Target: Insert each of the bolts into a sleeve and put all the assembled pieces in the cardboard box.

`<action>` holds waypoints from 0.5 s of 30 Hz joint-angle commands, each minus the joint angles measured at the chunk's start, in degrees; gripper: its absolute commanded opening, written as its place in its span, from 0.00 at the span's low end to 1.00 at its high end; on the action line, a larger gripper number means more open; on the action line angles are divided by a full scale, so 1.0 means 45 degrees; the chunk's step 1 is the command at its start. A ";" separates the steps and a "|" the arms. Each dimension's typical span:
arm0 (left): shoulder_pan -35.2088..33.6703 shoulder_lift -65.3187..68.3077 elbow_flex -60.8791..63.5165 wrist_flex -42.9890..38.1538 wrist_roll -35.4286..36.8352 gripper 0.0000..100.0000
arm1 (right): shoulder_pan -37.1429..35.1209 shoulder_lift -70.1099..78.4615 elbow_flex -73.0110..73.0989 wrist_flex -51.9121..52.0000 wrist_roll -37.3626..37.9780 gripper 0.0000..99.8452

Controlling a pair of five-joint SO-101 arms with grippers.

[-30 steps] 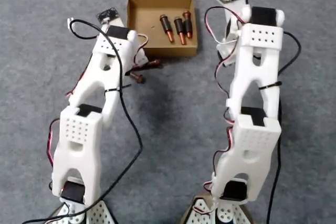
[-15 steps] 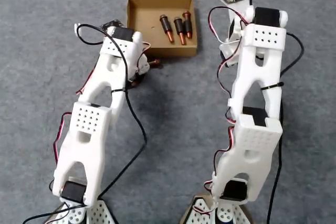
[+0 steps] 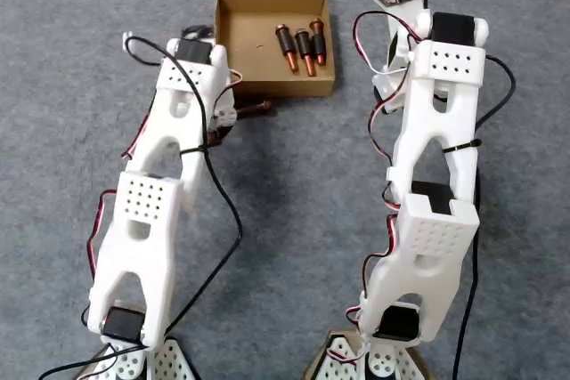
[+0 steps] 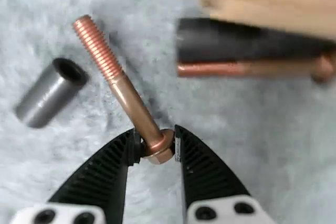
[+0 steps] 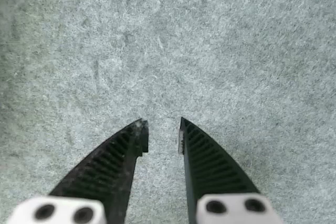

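Three finished pieces (image 3: pixel 305 49) lie in the cardboard box (image 3: pixel 245 42), top centre of the high view. My left jaws grip a bolt (image 4: pixel 118 85) by its head, the sleeve (image 4: pixel 50 93) just beside it unfilled; right jaws parted, empty over the bench (image 5: pixel 236 51) — insertion not yet done

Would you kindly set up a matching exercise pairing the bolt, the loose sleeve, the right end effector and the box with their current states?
1. bolt
2. sleeve
3. right end effector
4. box

A. holds three assembled pieces
B. lies loose on the carpet
C. head gripped by the left end effector
D. open above bare carpet

Pairs: 1-C, 2-B, 3-D, 4-A.
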 commanded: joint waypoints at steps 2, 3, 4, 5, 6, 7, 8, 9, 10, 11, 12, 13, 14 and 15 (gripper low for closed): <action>0.0567 -0.3136 0.2989 0.0215 -0.5626 0.02 | 0.0147 -0.0713 0.0029 -0.0020 0.0059 0.11; 0.0645 -0.3683 0.4200 0.0215 -0.6681 0.02 | 0.0127 -0.0713 0.0029 -0.0020 0.0039 0.11; 0.0664 -0.4269 0.5353 0.0215 -0.7600 0.02 | 0.0107 -0.0713 0.0029 -0.0020 0.0020 0.11; 0.0664 -0.4855 0.6564 0.0215 -0.8400 0.02 | 0.0107 -0.0713 0.0029 -0.0020 0.0020 0.11; 0.0625 -0.5402 0.7736 0.0215 -0.9162 0.02 | 0.0107 -0.0733 0.0029 -0.0020 0.0020 0.11; 0.0567 -0.5910 0.8791 0.0215 -0.9924 0.02 | 0.0127 -0.0733 0.0029 -0.0020 0.0020 0.11; 0.0527 -0.6398 0.9827 0.0215 -1.0667 0.02 | 0.0147 -0.0733 0.0029 -0.0020 0.0020 0.11; 0.0371 -0.6886 1.0803 0.0215 -1.1350 0.02 | 0.0147 -0.0733 0.0029 -0.0020 0.0020 0.11; 0.0254 -0.7355 1.1604 0.0215 -1.1995 0.02 | 0.0166 -0.0733 0.0029 -0.0020 0.0020 0.11; 0.0098 -0.7824 1.2366 0.0215 -1.2679 0.02 | 0.0166 -0.0733 0.0029 -0.0020 0.0020 0.11; -0.0117 -0.8274 1.3031 0.0176 -1.3421 0.02 | 0.0147 -0.0733 0.0029 -0.0020 0.0020 0.11; -0.0313 -0.8723 1.3636 0.0176 -1.4183 0.02 | 0.0107 -0.0733 0.0029 -0.0020 0.0020 0.11; -0.0527 -0.9133 1.4144 0.0176 -1.4984 0.02 | 0.0107 -0.0733 0.0029 -0.0020 0.0000 0.11; -0.0684 -0.9543 1.4632 0.0176 -1.5785 0.02 | 0.0088 -0.0733 0.0029 -0.0020 0.0000 0.11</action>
